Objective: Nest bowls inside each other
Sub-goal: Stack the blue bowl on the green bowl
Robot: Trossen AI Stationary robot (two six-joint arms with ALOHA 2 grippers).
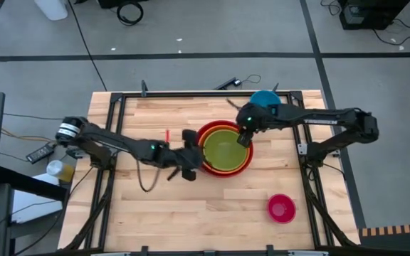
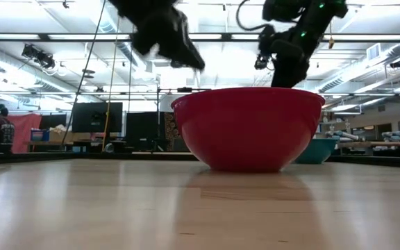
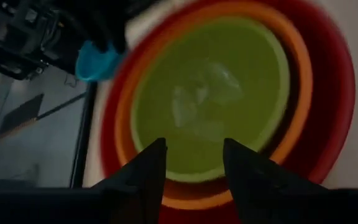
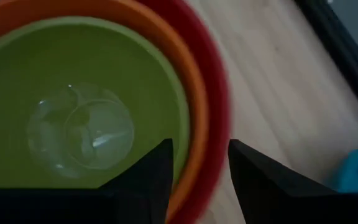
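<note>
The lime green bowl (image 1: 224,150) sits inside the orange bowl (image 3: 120,124), which sits inside the large red bowl (image 2: 248,128) at the table's middle. The blue bowl (image 1: 265,99) stands alone at the far right. The magenta-pink bowl (image 1: 281,208) stands alone at the near right. My left gripper (image 3: 193,146) hovers open above the stack's left rim. My right gripper (image 4: 201,149) hovers open above its far right rim. Both are clear of the bowls with nothing between their fingers.
A small red stick (image 1: 167,135) is attached to my left arm. Black frame rails (image 1: 116,114) run along the table's edges. Bare wood (image 1: 162,213) lies at the near left.
</note>
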